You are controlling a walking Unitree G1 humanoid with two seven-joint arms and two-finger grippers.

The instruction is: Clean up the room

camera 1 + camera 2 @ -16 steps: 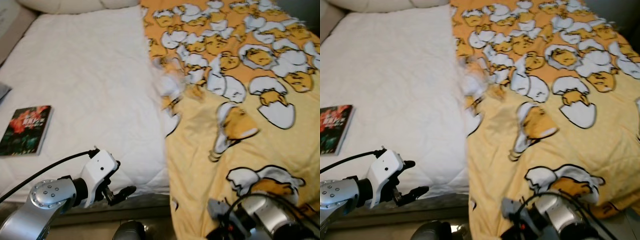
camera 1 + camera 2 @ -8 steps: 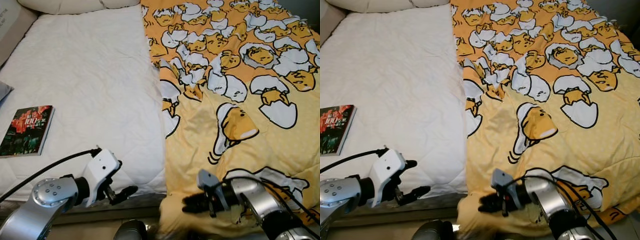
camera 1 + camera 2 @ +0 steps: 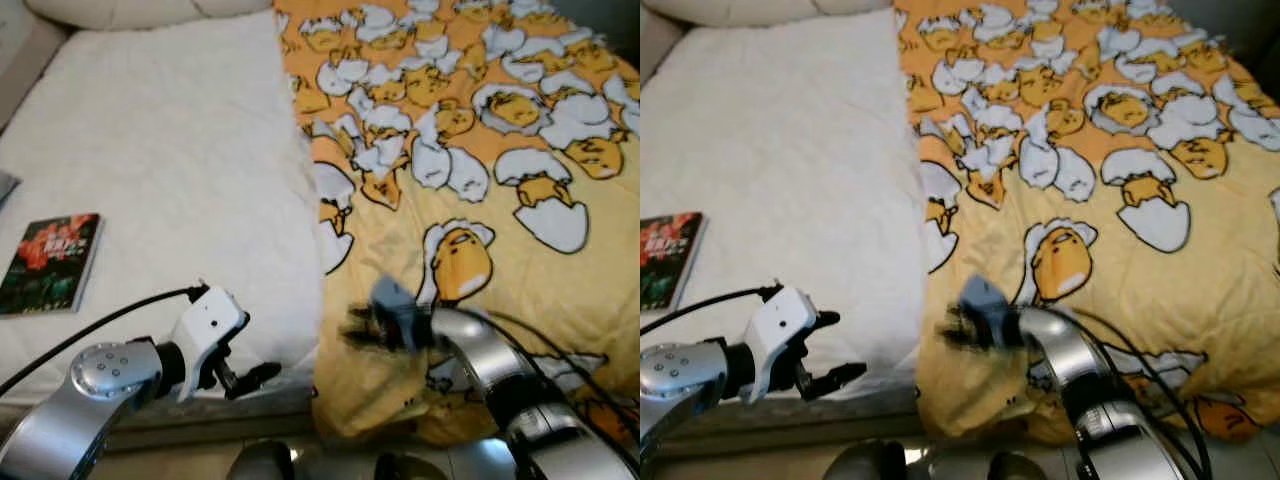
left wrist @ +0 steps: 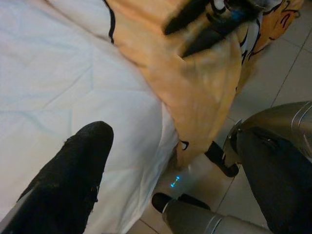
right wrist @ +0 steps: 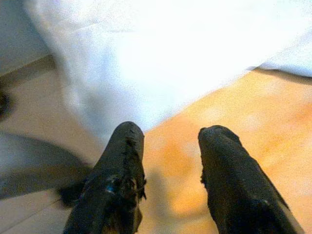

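A yellow cotton blanket printed with white eggshell cartoons (image 3: 470,150) is spread over the right half of the white quilted bed (image 3: 160,170), its bunched near-left corner hanging over the edge. The right end effector (image 3: 362,326) is placed over that corner with its fingers apart and nothing gripped in the right wrist view, while the left end effector (image 3: 252,375) is held apart near the mattress edge. For a tidy pull, the bunched hem should probably be pinched deep and drawn evenly, clear of the small dark-covered book (image 3: 50,262).
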